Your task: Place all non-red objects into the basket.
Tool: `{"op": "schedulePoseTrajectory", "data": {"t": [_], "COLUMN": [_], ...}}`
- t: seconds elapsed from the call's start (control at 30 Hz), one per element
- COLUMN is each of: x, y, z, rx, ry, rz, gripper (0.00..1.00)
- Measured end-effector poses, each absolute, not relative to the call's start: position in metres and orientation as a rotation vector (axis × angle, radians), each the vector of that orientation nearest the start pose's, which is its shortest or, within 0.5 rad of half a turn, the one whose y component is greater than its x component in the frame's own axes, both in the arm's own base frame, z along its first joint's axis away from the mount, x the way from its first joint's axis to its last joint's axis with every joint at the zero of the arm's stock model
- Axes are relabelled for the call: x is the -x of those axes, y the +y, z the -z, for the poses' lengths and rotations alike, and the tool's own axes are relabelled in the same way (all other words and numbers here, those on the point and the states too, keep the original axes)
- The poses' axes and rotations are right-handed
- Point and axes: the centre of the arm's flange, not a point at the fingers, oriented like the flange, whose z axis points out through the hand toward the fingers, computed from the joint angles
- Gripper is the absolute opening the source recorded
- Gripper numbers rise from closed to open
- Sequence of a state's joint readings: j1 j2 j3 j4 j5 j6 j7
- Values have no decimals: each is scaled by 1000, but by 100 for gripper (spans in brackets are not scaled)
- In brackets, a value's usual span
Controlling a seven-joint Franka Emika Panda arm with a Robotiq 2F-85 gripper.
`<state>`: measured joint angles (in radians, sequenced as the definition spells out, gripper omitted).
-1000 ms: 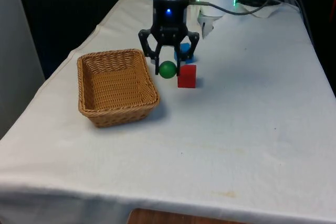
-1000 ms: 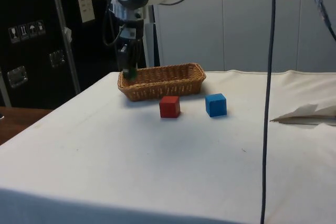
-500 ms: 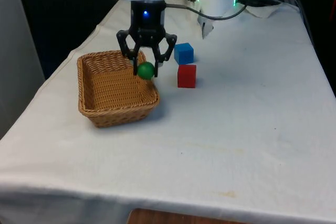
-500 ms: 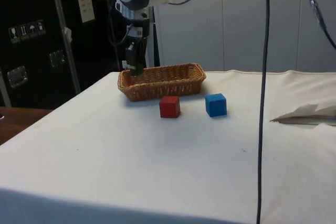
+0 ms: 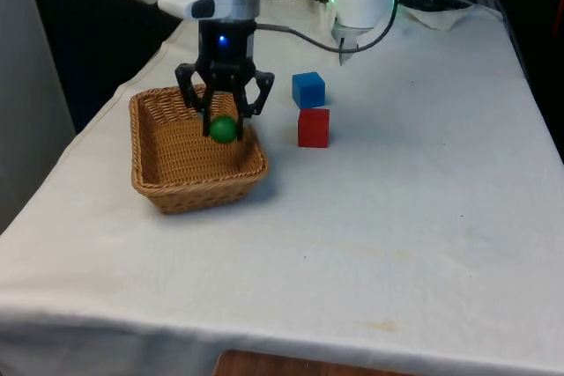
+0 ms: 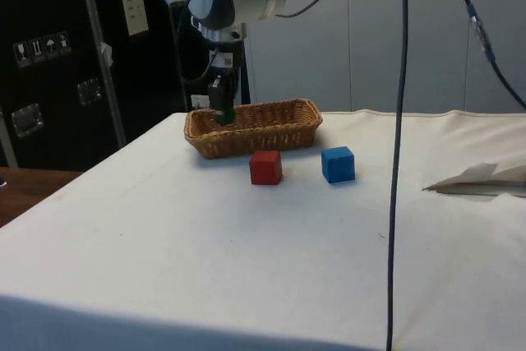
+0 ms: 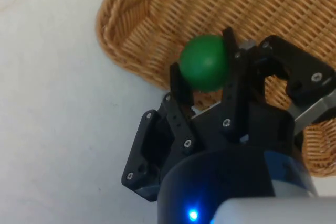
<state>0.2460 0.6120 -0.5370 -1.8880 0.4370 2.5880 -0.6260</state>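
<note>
My gripper (image 5: 222, 126) is shut on a green ball (image 5: 223, 129) and holds it over the inside of the wicker basket (image 5: 167, 173), just above the weave. In the wrist view the green ball (image 7: 205, 62) sits between the two black fingers (image 7: 180, 82), with the basket's weave (image 7: 131, 51) below it. From the side, the gripper (image 6: 223, 113) hangs over the basket. A blue cube (image 5: 308, 89) and a red cube (image 5: 314, 127) stand on the cloth to the front view's right of the basket.
Seen from the side, the red cube (image 6: 265, 167) and blue cube (image 6: 338, 163) sit in front of the basket. Folded white cloth or paper (image 6: 485, 178) lies at the side view's right. Cables (image 6: 399, 121) hang down in the side view. White cloth spreads toward the table's near edge.
The gripper has carried the green ball toward the front view's left, from beside the red cube to over the basket's inside. The cubes have not moved.
</note>
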Motion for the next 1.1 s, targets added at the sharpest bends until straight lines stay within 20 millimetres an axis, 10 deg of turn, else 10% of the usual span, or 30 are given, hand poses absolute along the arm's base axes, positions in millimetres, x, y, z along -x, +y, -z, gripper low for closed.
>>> {"op": "schedulePoseTrajectory", "data": {"t": [0.7, 0.97, 1.1], "x": [-640, -641, -642], "y": [-195, -198, -198], "z": [-208, -207, -208], "rx": [3269, 3265, 3265], "ry": [-126, -126, -126], "rz": [256, 257, 258], "gripper": [6, 92, 100]}}
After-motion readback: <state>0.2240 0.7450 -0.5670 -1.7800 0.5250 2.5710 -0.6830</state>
